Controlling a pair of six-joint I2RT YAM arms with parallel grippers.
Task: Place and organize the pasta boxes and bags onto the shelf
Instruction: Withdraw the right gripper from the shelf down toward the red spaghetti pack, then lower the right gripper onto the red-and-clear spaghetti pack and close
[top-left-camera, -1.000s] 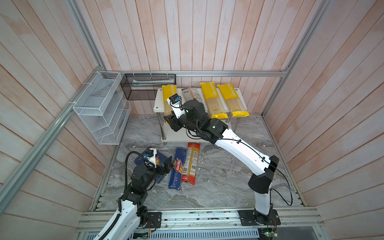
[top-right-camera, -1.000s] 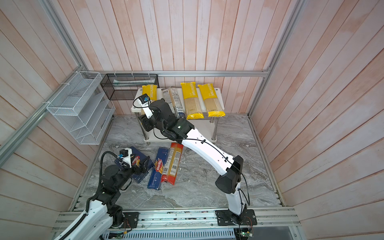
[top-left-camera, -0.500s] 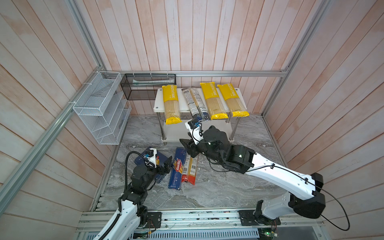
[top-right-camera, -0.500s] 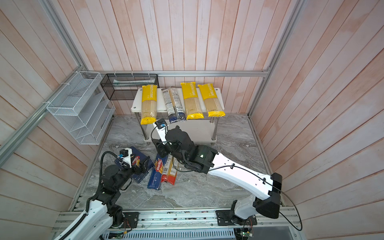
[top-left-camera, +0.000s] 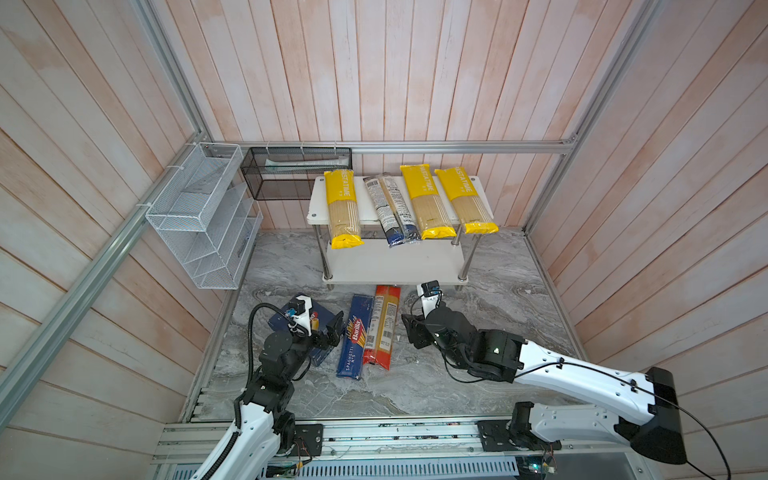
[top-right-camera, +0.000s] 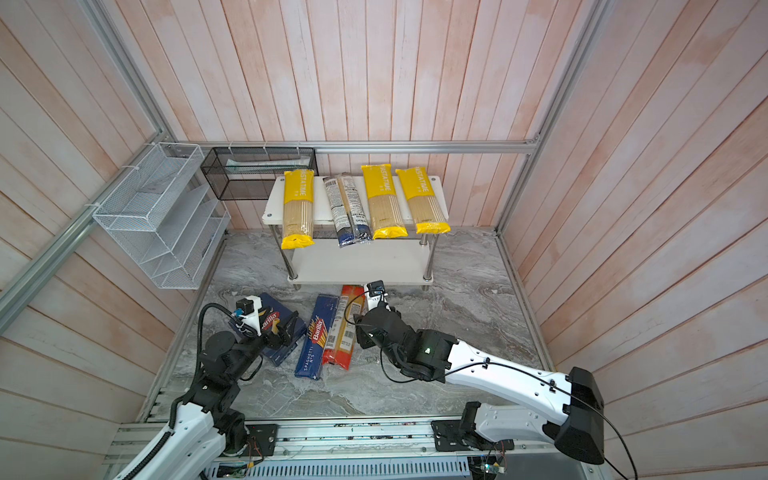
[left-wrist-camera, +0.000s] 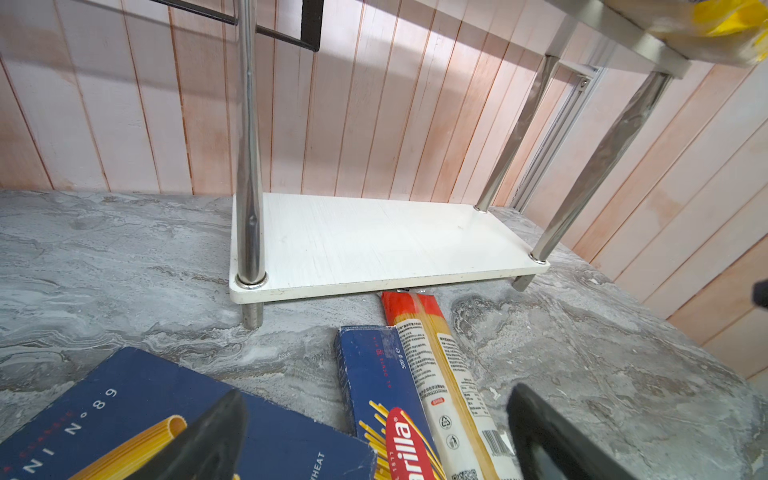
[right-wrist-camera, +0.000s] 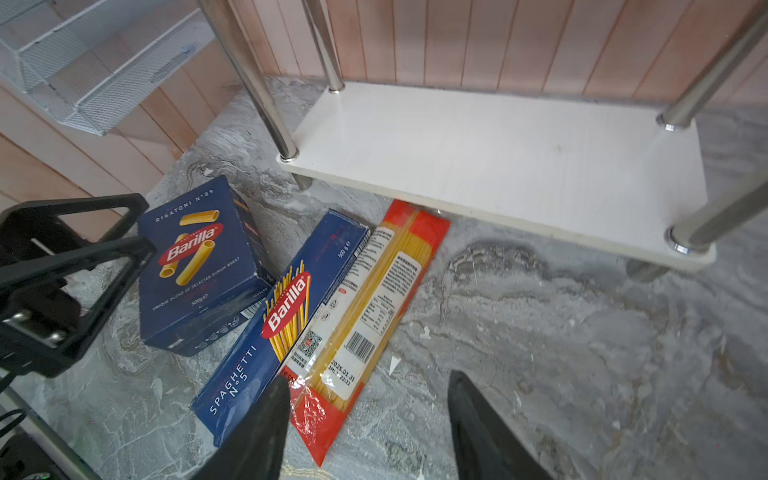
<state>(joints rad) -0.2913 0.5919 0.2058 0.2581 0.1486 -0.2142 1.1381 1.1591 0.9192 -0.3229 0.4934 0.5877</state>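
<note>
The shelf (top-left-camera: 395, 264) stands at the back with its lower board (right-wrist-camera: 498, 158) bare. Its top board carries three yellow bags (top-left-camera: 341, 208) (top-left-camera: 426, 203) (top-left-camera: 465, 199) and one blue-ended bag with a clear window (top-left-camera: 390, 208). On the floor in front lie the wide rigatoni box (right-wrist-camera: 195, 266), the long spaghetti box (top-left-camera: 353, 340) and a red-ended bag (top-left-camera: 382, 328). The far tip of that bag sits under the lower board. My left gripper (top-left-camera: 328, 332) hovers open over the rigatoni box (left-wrist-camera: 124, 395). My right gripper (top-left-camera: 411, 332) is open and empty, just right of the red-ended bag's (right-wrist-camera: 374, 299) near end.
A white wire-mesh organizer (top-left-camera: 203, 216) hangs on the left wall and a black mesh basket (top-left-camera: 291, 174) on the back rail beside the shelf. Wooden walls close three sides. The metal base rail (top-left-camera: 374, 432) runs along the front.
My right arm has pulled back from the shelf's top left, leaving a yellow bag there, and dropped to hover above the floor beside the red-ended bag with its jaws wider. The left arm has not moved.
</note>
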